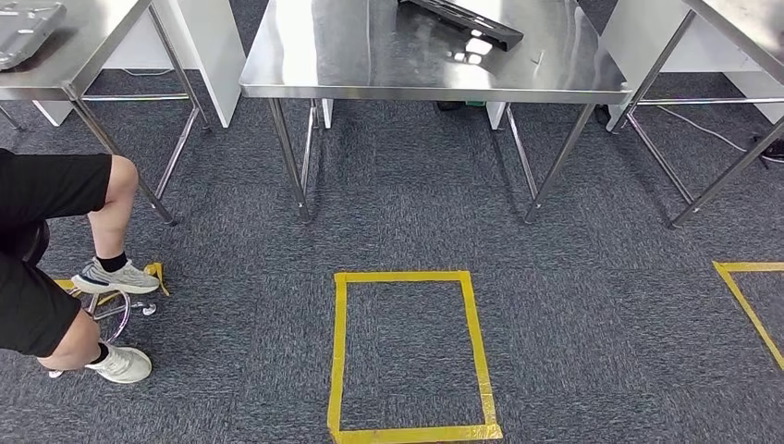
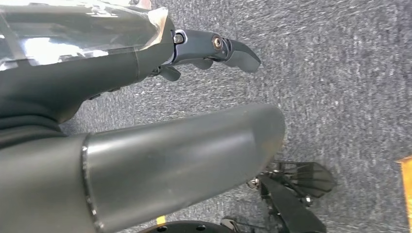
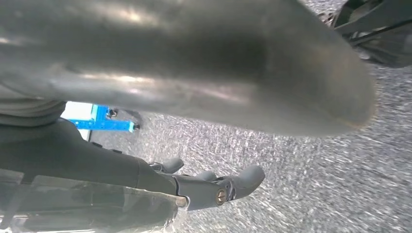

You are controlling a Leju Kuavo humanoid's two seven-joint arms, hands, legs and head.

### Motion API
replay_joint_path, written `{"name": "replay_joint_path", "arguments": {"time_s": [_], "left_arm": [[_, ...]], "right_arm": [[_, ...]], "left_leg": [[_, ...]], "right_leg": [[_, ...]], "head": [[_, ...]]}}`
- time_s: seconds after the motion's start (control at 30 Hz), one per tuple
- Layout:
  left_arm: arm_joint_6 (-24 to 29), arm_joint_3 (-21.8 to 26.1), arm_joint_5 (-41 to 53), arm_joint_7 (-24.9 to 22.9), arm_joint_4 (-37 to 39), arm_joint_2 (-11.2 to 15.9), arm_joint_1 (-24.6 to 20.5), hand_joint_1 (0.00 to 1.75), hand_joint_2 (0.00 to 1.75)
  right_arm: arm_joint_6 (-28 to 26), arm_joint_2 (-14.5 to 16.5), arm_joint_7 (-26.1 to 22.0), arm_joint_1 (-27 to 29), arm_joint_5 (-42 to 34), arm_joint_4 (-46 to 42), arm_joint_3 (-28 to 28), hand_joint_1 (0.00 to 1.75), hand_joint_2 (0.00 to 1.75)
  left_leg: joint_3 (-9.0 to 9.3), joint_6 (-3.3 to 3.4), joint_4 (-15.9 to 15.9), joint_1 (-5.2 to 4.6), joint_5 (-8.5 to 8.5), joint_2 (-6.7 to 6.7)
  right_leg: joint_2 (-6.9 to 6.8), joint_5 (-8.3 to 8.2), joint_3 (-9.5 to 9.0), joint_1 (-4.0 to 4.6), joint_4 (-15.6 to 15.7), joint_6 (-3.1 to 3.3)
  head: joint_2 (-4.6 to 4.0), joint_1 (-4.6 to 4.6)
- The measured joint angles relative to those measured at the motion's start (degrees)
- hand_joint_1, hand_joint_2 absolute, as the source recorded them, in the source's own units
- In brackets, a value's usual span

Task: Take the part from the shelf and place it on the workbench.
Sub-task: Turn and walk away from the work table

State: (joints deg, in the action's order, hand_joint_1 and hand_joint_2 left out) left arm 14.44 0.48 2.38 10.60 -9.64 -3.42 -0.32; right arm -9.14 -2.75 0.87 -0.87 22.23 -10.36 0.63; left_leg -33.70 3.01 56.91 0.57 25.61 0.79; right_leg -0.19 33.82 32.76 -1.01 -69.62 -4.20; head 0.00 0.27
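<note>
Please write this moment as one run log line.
left hand: empty, above carpet | right hand: empty, above carpet | part: on workbench

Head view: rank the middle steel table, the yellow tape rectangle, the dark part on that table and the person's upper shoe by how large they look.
1. Middle steel table
2. Yellow tape rectangle, though it lies nearer the camera
3. Dark part, cut off by the frame edge
4. Upper shoe
</note>
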Motion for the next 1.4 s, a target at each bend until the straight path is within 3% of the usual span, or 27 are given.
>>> {"name": "replay_joint_path", "arguments": {"time_s": [0.03,0.1,0.13,0.23,0.27,0.33,0.37,0.4,0.43,0.47,0.53,0.6,0.63,0.7,0.77,0.8,0.87,0.9,0.93,0.97,1.0,1.07,1.13,1.17,1.23,1.33,1.4], "left_arm": [[0.0,0.0,0.0,0.0,0.0,0.0,0.0,0.0,0.0],[0.0,0.0,0.0,0.0,0.0,-0.1,0.0,0.0,0.0],[0.0,0.0,0.0,0.0,0.0,-0.1,0.0,0.0,0.0],[0.0,0.0,0.0,0.0,0.0,-0.1,0.0,0.0,0.0],[0.0,0.0,0.0,0.0,0.0,-0.1,0.1,0.0,0.0],[0.1,0.0,0.0,0.0,0.1,-0.1,0.2,0.0,0.0],[0.1,0.0,-0.1,0.0,0.1,-0.1,0.2,0.0,0.0],[0.2,0.0,-0.2,0.1,0.1,-0.1,0.2,0.0,0.0],[0.3,0.0,-0.3,0.1,0.1,-0.1,0.3,0.0,0.0],[0.3,0.0,-0.3,0.2,0.1,-0.1,0.3,0.0,0.0],[0.4,0.0,-0.4,0.4,0.0,-0.1,0.2,0.0,0.0],[0.5,0.0,-0.4,0.7,0.0,-0.1,0.3,0.0,0.0],[0.5,0.0,-0.5,0.9,0.0,-0.1,0.3,0.0,0.0],[0.5,0.0,-0.6,1.1,0.0,-0.2,0.3,0.0,0.0],[0.5,0.1,-0.7,1.2,0.0,-0.3,0.3,0.0,0.0],[0.5,0.1,-0.7,1.2,0.0,-0.3,0.3,0.0,0.0],[0.5,0.1,-0.8,1.1,0.0,-0.3,0.3,0.0,0.0],[0.5,0.1,-0.8,1.1,0.0,-0.3,0.3,0.0,0.0],[0.4,0.1,-0.8,1.1,0.0,-0.3,0.3,0.0,0.0],[0.4,0.1,-0.7,1.1,0.0,-0.3,0.3,0.0,0.0],[0.3,0.1,-0.5,1.2,0.0,-0.3,0.3,0.0,0.0],[0.3,0.1,-0.2,1.2,0.0,-0.3,0.3,0.0,0.0],[0.3,0.1,-0.1,1.2,0.0,-0.3,0.2,0.0,0.0],[0.3,0.1,-0.1,1.2,0.0,-0.3,0.2,0.0,0.0],[0.2,0.1,-0.1,1.2,0.0,-0.3,0.0,0.0,0.0],[0.1,0.1,0.0,1.2,0.0,-0.2,-0.1,0.0,0.0],[0.1,0.1,0.0,1.2,0.0,-0.2,0.2,0.0,0.0]], "right_arm": [[0.0,0.0,0.0,-0.1,0.0,0.0,0.0,0.0,0.0],[0.0,-0.1,0.0,-0.2,0.0,0.0,0.0,0.0,0.0],[0.1,-0.1,0.0,-0.2,0.0,0.0,0.0,0.0,0.0],[0.1,-0.1,0.1,-0.3,0.0,0.1,0.0,0.0,0.0],[0.1,-0.1,0.1,-0.3,0.0,0.1,0.0,0.0,0.0],[-0.3,-0.1,0.0,-0.2,0.0,0.1,0.0,0.0,0.0],[-0.7,-0.1,0.0,-0.2,0.0,0.1,0.0,0.0,0.0],[-1.2,-0.1,-0.1,-0.1,0.0,0.1,0.0,0.0,0.0],[-1.7,-0.1,-0.2,-0.1,0.1,0.1,0.0,0.0,0.0],[-2.0,0.0,-0.3,0.0,0.1,0.1,0.0,0.0,0.0],[-2.3,0.0,-0.5,0.0,0.1,0.1,0.0,0.0,0.0],[-2.4,0.2,-0.7,-0.2,0.1,0.1,0.0,0.0,0.0],[-2.5,0.2,-0.7,-0.3,0.1,0.1,0.0,0.0,0.0],[-2.7,0.3,-0.7,-0.3,0.1,0.1,0.0,0.0,0.0],[-2.9,0.3,-0.7,-0.2,0.1,0.2,0.0,0.0,0.0],[-2.9,0.3,-0.7,-0.1,0.1,0.2,0.0,0.0,0.0],[-3.0,0.2,-0.7,-0.1,0.2,0.2,0.0,0.0,0.0],[-3.0,0.2,-0.7,-0.1,0.3,0.2,0.0,0.0,0.0],[-3.0,0.2,-0.7,-0.1,0.3,0.2,0.0,0.0,0.0],[-3.0,0.2,-0.7,0.0,0.4,0.2,0.0,0.0,0.0],[-3.0,0.2,-0.6,0.0,0.4,0.2,-0.1,0.0,0.0],[-3.0,0.1,-0.5,-0.1,0.4,0.2,-0.1,0.0,0.0],[-3.0,0.1,-0.4,-0.2,0.4,0.2,-0.1,0.0,0.0],[-3.0,0.1,-0.4,-0.3,0.4,0.2,-0.1,0.0,0.0],[-3.0,0.1,-0.3,-0.1,0.3,0.2,-0.2,0.0,0.0],[-3.0,0.1,-0.2,0.1,0.3,0.2,-0.2,0.0,0.0],[-3.0,0.2,-0.3,0.1,0.3,0.2,-0.2,0.0,0.0]], "left_leg": [[-0.38,-0.24,0.1,-0.01,-0.48,0.0],[-0.87,-0.87,0.2,-0.22,-1.49,-0.03],[-1.02,-1.19,0.2,-0.33,-2.0,-0.05],[-1.51,-2.16,0.4,-0.26,-2.4,-0.24],[-2.01,-2.45,1.5,-0.14,-0.88,-0.32],[-3.71,-2.85,6.8,0.05,4.48,-0.51],[-4.71,-3.0,10.7,0.08,7.21,-0.56],[-5.34,-3.11,14.0,0.09,8.73,-0.62],[-5.33,-3.17,16.1,0.1,9.02,-0.67],[-4.22,-3.14,16.0,0.1,8.02,-0.69],[0.8,-2.82,10.1,0.14,5.12,-1.4],[5.8,-2.34,2.7,0.18,4.56,-3.16],[6.94,-2.13,0.7,0.13,4.92,-3.76],[6.67,-1.6,-0.3,-0.11,4.92,-3.32],[5.75,-0.58,-0.7,-0.07,3.94,-2.11],[5.12,-0.1,-1.0,0.04,3.32,-1.47],[3.81,0.37,-1.1,0.07,2.25,-0.18],[3.16,0.34,-1.1,0.04,1.77,0.5],[2.55,0.27,-1.0,0.04,1.34,1.17],[1.97,0.13,-1.0,0.05,0.94,1.84],[1.45,-0.06,-1.0,0.08,0.59,2.48],[0.9,-0.59,-0.7,0.01,0.0,3.64],[0.87,-1.27,-0.4,-0.26,-0.53,4.72],[0.87,-1.59,-0.3,-0.36,-0.82,5.27],[0.86,-2.3,-0.2,-0.11,-1.12,6.0],[-0.83,-3.08,3.9,0.47,2.72,2.45],[-3.34,-3.23,10.7,0.53,7.05,0.15]], "right_leg": [[0.01,-1.16,-3.27,-0.12,4.6,-0.35],[0.16,-2.04,-8.42,0.08,12.9,-0.01],[0.27,-1.95,-9.39,0.26,14.8,0.42],[0.27,-2.63,-8.44,0.05,15.0,1.91],[0.14,-3.11,-7.95,-0.15,14.9,2.67],[-0.12,-4.23,-6.71,-0.23,14.9,3.9],[-0.2,-4.82,-5.95,-0.11,14.9,4.23],[-0.26,-5.38,-5.2,0.0,14.8,4.3],[-0.25,-5.93,-4.52,0.1,14.7,4.24],[-0.14,-6.38,-3.86,0.15,14.4,4.06],[0.36,-7.03,-2.6,0.13,13.6,3.61],[0.93,-7.51,-1.26,0.26,12.7,3.04],[1.22,-7.82,-0.77,0.32,12.5,2.61],[1.93,-8.72,0.1,0.46,12.4,1.62],[2.08,-8.21,1.25,0.4,11.4,1.26],[1.83,-6.65,2.26,0.41,9.5,1.39],[1.16,-1.86,4.61,0.26,2.6,1.78],[1.03,-0.14,5.48,0.18,-1.0,1.6],[0.94,0.5,5.69,0.07,-3.4,1.14],[0.8,-0.05,4.92,-0.09,-3.9,0.43],[0.5,-1.33,3.13,-0.3,-2.4,-0.34],[-1.61,-3.46,-3.13,-0.58,5.7,-1.28],[-3.63,-3.21,-7.9,-0.2,13.1,-0.67],[-3.91,-2.82,-8.64,0.07,14.8,-0.11],[-2.97,-3.02,-7.91,-0.04,15.0,1.19],[-1.72,-4.02,-6.91,-0.47,15.1,3.21],[-0.86,-4.62,-6.04,-0.14,15.0,3.98]], "head": [[0.0,0.04],[0.01,-0.01],[0.01,-0.06],[0.0,-0.31],[0.0,-0.4],[0.0,-0.55],[0.0,-0.58],[0.0,-0.6],[0.0,-0.59],[0.0,-0.6],[0.0,-0.62],[0.01,-0.62],[0.01,-0.62],[0.01,-0.55],[0.0,-0.46],[0.0,-0.29],[0.0,0.07],[0.0,0.16],[0.0,0.16],[0.0,0.16],[0.0,0.17],[0.01,0.21],[0.01,0.2],[0.01,0.1],[0.01,-0.14],[0.0,-0.33],[0.0,-0.47]]}}
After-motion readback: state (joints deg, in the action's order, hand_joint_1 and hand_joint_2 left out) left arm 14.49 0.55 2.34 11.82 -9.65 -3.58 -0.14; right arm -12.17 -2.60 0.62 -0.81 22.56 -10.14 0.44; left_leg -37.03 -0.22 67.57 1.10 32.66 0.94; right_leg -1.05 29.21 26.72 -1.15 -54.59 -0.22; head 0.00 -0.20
